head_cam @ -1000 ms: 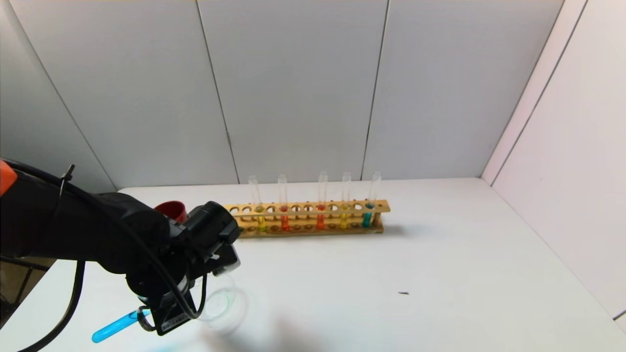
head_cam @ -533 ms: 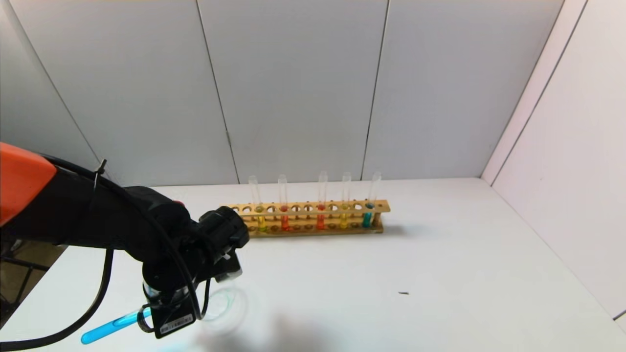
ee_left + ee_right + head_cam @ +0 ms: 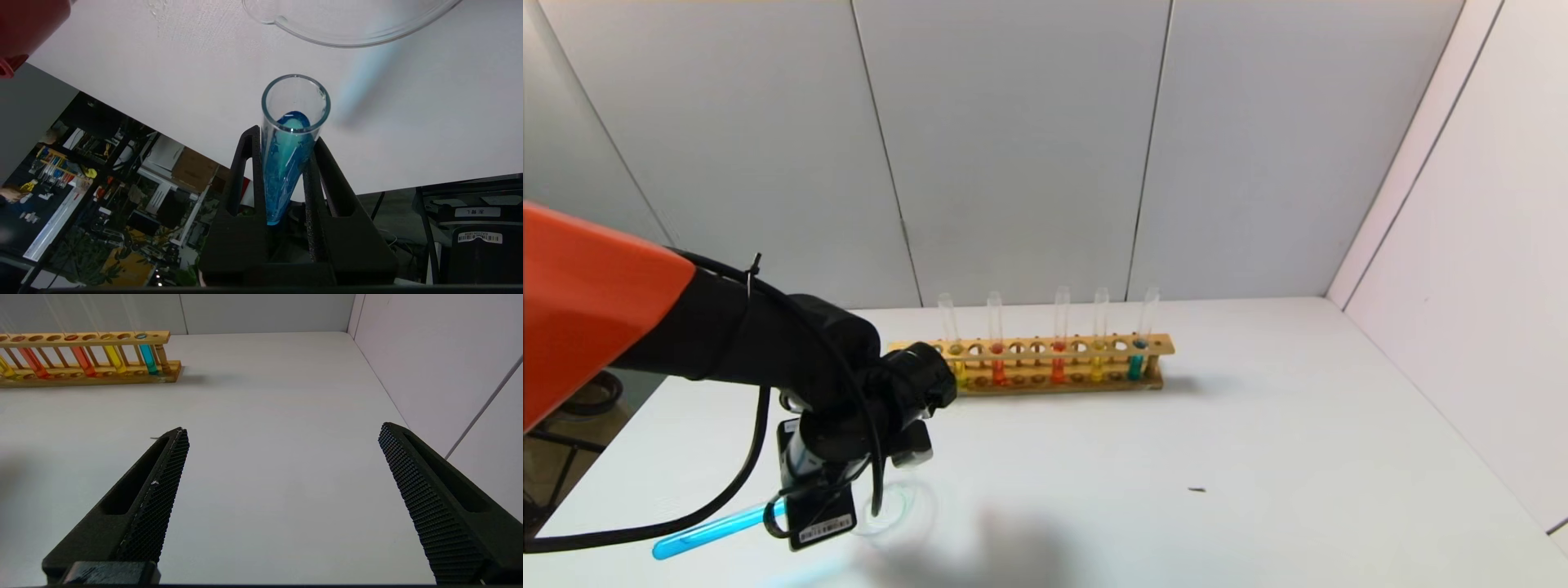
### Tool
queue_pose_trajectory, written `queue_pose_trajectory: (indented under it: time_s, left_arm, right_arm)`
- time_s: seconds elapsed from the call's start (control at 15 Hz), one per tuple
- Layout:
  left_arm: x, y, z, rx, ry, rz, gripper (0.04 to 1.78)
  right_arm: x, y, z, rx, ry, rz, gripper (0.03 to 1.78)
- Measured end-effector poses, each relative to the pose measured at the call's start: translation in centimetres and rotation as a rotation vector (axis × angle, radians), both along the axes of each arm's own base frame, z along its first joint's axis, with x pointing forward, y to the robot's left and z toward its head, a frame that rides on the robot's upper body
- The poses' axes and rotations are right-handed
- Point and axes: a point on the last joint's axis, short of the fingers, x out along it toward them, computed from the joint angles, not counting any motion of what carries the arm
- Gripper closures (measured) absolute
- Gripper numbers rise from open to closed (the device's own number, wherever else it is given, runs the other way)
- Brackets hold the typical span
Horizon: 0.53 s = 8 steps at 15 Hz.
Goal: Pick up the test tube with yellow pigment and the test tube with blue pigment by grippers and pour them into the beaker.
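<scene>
The left tool [image 3: 286, 163] pinches the test tube with blue pigment [image 3: 707, 531] — long axis near level, mouth facing the beaker [image 3: 894, 506] just beside it, liquid not yet spilling. The right tool [image 3: 282, 498], spread wide, hangs well away from the beaker.

Wooden tube rack [image 3: 1045, 366] stands near back of white table [image 3: 1258, 425], parallel to grey wall panels [image 3: 1013, 147]; it holds upright tubes: two orange-red [image 3: 998, 371], two golden-yellow [image 3: 1097, 366], a teal one [image 3: 1135, 364] at the rack's right end. Dark-red cup [image 3: 28, 24] sits at table's left side. Small dark speck [image 3: 1196, 490] lies on bare table right of centre.
</scene>
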Motion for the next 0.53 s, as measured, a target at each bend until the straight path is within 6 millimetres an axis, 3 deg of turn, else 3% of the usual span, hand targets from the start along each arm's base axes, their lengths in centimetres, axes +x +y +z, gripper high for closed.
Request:
queue_pose_trajectory:
  time_s: [0.53]
  left_arm:
    - [1.2, -0.7, 0.0, 0.066, 0.092, -0.003, 1.51]
  right_arm:
    - [0.0, 0.0, 0.0, 0.000, 0.000, 0.000, 0.11]
